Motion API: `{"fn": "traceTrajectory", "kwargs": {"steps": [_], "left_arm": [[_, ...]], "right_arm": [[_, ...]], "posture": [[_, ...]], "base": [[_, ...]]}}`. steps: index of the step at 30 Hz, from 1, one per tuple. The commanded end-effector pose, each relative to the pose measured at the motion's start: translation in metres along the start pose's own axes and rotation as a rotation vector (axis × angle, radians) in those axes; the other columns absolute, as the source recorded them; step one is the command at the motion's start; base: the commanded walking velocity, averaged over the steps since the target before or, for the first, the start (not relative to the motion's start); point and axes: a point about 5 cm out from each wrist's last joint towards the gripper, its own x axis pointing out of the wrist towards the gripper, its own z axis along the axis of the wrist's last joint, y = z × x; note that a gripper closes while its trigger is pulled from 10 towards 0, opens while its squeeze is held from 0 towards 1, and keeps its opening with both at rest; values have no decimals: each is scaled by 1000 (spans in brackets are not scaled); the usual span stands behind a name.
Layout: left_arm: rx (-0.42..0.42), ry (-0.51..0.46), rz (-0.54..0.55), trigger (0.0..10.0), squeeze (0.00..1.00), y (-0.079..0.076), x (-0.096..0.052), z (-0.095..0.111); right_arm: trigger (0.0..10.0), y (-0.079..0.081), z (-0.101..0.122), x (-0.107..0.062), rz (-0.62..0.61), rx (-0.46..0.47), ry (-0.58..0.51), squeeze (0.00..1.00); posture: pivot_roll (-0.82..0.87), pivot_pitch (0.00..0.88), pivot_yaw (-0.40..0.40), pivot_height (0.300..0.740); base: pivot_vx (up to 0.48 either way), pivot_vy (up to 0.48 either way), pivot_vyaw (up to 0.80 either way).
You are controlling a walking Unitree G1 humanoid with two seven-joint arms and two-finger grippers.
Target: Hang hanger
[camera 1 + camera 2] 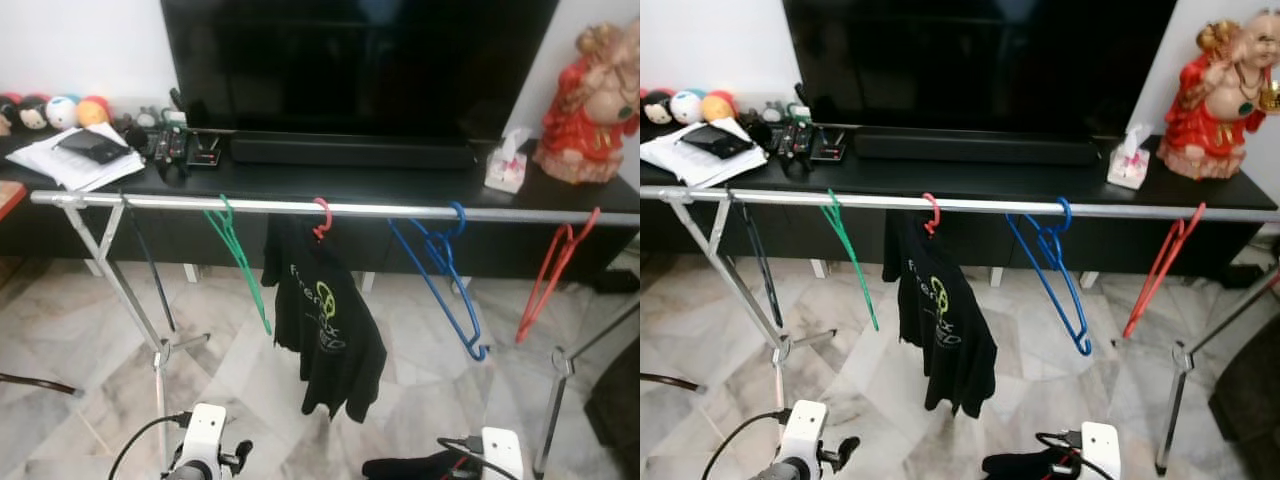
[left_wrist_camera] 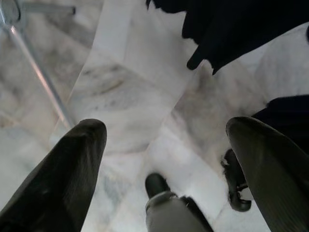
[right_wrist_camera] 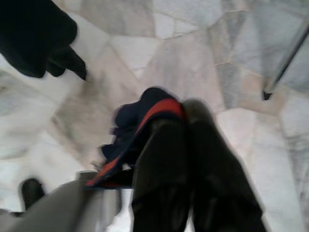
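The right gripper, low at 5 o'clock, has its fingers pressed together on a dark garment with a red stripe showing in it. The left gripper hangs spread and empty. Lift toward the rail, aiming at the gap at 1 o'clock between blue hangers and the red one, hook over top.

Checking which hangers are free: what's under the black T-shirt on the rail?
Only a red hook shows above the black T-shirt on the rail; the hanger's body is covered by fabric. Marble floor lies below.
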Motion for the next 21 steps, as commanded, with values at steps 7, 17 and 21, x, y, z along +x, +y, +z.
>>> {"fn": "traceTrajectory", "kwargs": {"steps": [7,17,21], "left_arm": [[-3,-4,-7,10000,0,-4,1,1],[24,-107,1,10000,0,-3,4,20],[111,-299,4,10000,0,-1,5,56]], "right_arm": [[10000,-16,48,4,-73,48,-219,0],[10000,-12,59,5,-51,24,-259,0],[10000,-6,54,6,-33,15,-241,0]], "posture": [[-91,0,-45,740],[-90,0,-47,740],[-85,0,-47,740]], "base": [[0,-224,0],[0,0,0],[0,0,0]]}}
